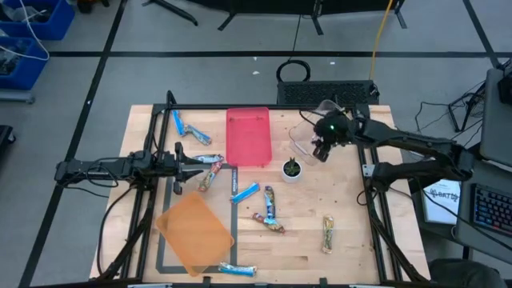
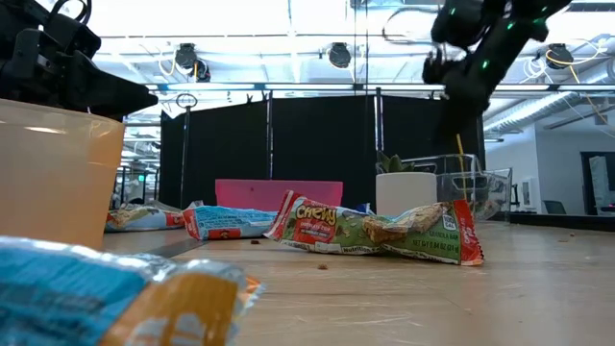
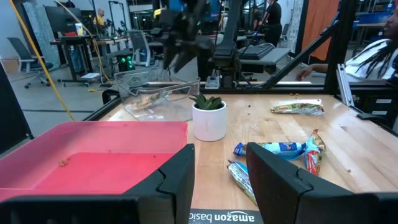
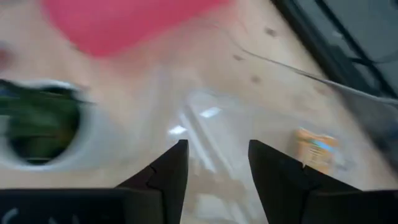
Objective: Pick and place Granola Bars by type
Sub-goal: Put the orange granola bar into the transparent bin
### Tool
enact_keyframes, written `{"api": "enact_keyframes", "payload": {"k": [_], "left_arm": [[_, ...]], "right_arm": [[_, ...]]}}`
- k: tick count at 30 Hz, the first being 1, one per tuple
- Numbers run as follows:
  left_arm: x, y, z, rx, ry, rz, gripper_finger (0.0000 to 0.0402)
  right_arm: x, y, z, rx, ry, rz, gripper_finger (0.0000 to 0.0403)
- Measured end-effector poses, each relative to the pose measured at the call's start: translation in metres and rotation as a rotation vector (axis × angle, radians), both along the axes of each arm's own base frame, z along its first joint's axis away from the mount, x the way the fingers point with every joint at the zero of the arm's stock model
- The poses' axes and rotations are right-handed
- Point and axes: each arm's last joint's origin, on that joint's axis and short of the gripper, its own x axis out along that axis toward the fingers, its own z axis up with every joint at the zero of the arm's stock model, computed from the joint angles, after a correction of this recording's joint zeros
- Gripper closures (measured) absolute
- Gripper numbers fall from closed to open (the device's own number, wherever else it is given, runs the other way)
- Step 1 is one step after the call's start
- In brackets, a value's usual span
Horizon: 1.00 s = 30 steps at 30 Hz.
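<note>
My right gripper [image 1: 321, 150] hangs released over the clear bin [image 1: 308, 133] near the far edge; one bar [image 4: 316, 149] lies inside, just beside the fingers. My left gripper [image 1: 194, 160], part open, empty, waits beside the red tray [image 1: 248, 136]. Other bars [image 1: 270, 204] scatter mid-table.

Granola Bars [image 1: 270, 204] scattered across tabletop
</note>
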Motion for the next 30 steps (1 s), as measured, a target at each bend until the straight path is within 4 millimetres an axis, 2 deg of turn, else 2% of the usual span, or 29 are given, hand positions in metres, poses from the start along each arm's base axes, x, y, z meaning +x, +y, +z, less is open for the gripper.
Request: {"api": "enact_keyframes", "payload": {"k": [4,11,16,20,25,30], "left_arm": [[0.0,0.0,0.0,0.0,0.0,0.0,0.0254],[0.0,0.0,0.0,0.0,0.0,0.0,0.0254],[0.0,0.0,0.0,0.0,0.0,0.0,0.0254],[0.0,0.0,0.0,0.0,0.0,0.0,0.0254],[0.0,0.0,0.0,0.0,0.0,0.0,0.0254],[0.0,0.0,0.0,0.0,0.0,0.0,0.0254]], "right_arm": [[0.003,0.026,0.01,0.089,-0.106,0.124,0.0243],[0.005,0.07,0.018,0.15,-0.158,0.332,0.0242],[0.006,0.094,0.02,0.16,-0.166,0.449,0.0245],[0.012,0.11,0.022,0.171,-0.268,0.518,0.0245],[0.015,0.13,0.014,0.194,-0.372,0.599,0.0246],[0.008,0.14,-0.01,0.297,-0.315,0.564,0.0246]]}}
